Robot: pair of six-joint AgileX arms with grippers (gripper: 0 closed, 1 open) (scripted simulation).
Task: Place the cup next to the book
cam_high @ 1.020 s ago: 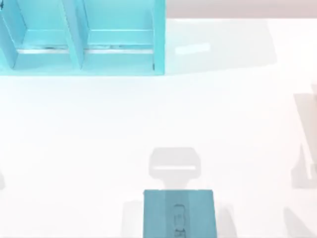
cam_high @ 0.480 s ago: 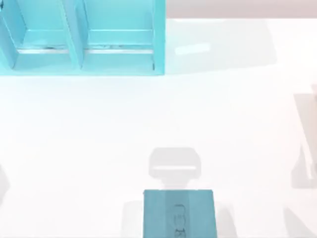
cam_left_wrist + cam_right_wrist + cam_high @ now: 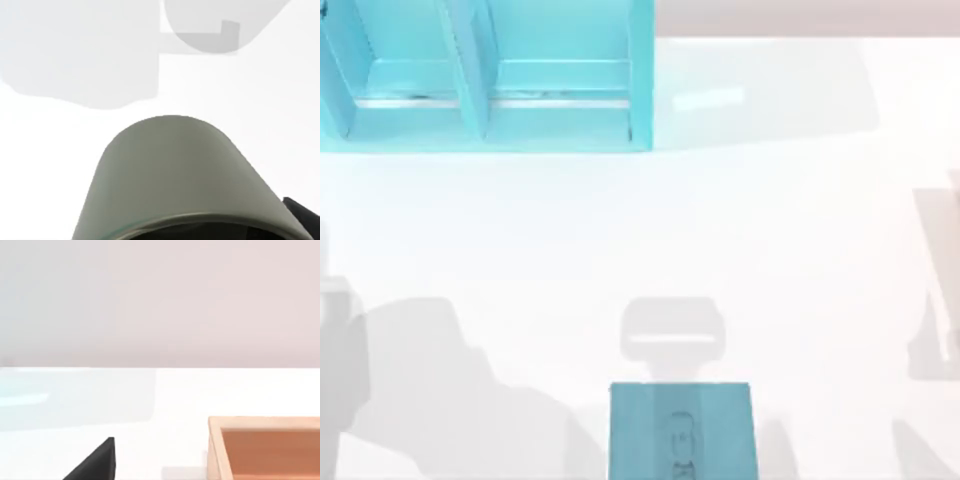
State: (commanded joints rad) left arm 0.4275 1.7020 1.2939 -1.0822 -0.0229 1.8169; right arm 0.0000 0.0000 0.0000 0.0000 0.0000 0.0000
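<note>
Top view: white, smooth, matte table (image 3: 740, 220). One flat teal-blue rectangular book (image 3: 682, 432) lies at the near edge, about mid-table, cut off by the frame's lower border; a faint outlined figure is drawn on its cover. One large teal shelf unit (image 3: 485, 75) sits at the far left, hard-edged panels, two open compartments visible side by side with a vertical divider between them. Book and shelf unit are well apart. A soft grey shadow spreads across the near-left of the table, another boxy one lies just beyond the book's far edge, and more fall along the right border.

Left wrist view: one cup (image 3: 175, 180), dull olive-grey, smooth, round, with walls that flare toward the camera and a dark rim line at the lower border. It sits close under the wrist camera, above bare white table, seen only in part. A small dark piece of the left gripper (image 3: 302, 212) shows just beside the cup's wall. Whether the jaws clamp the cup cannot be told. Contact between cup and table also cannot be told. Grey shadows lie on the table beyond it.

Right wrist view: one black wedge-shaped tip of the right gripper (image 3: 95, 462) over white table; jaw state cannot be told. One open box (image 3: 265, 447), orange-tan, wood-like, straight walls with a pale rim, stands near that gripper, partly cut off. Plain pale wall (image 3: 160, 300) behind the table's far edge.
</note>
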